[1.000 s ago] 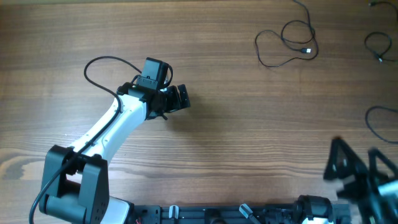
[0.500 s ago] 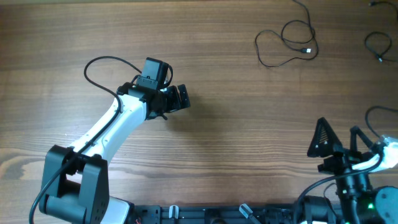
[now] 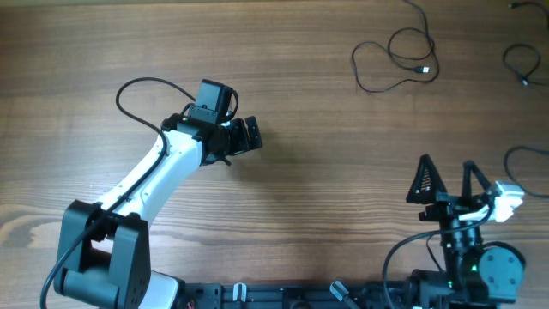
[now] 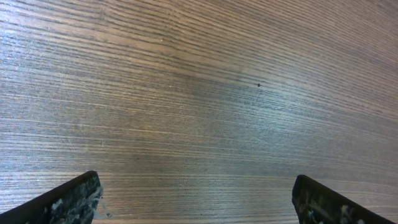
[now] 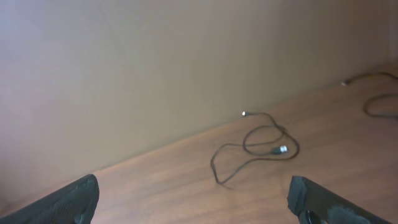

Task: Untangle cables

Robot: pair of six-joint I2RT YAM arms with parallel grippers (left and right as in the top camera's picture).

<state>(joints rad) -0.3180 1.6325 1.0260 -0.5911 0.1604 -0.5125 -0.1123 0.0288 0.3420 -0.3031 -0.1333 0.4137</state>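
1. One thing moved. The right gripper (image 3: 448,182) has come in from the lower right corner of the overhead view. It is now closer to the left gripper (image 3: 244,136) than a second ago, but still well to its right and a little lower in that view.
2. The left gripper has not budged. Its fingers are apart with nothing between them, and the left wrist view shows only bare table (image 4: 199,93) beneath.
3. The right gripper's fingers are spread wide and empty. Its own camera looks across the table toward the back wall (image 5: 124,62), so it is tipped up, not aimed down.
4. The cables have not shifted.
   - The looped cable (image 3: 399,60) lies far right of the left gripper and higher in the overhead view.
   - The second cable (image 3: 521,64) lies farther right again, at the frame edge.
   - The third cable (image 3: 521,167) lies at the far right, slightly below the left gripper's level.
5. Each cable lies apart from the others, with none touching. Only the looped cable crosses itself.
6. Judgement: nothing is gripped, and the right arm is repositioning. I cannot tell whether it is reaching out or pulling back. Any work left looks like that self-crossed loop.
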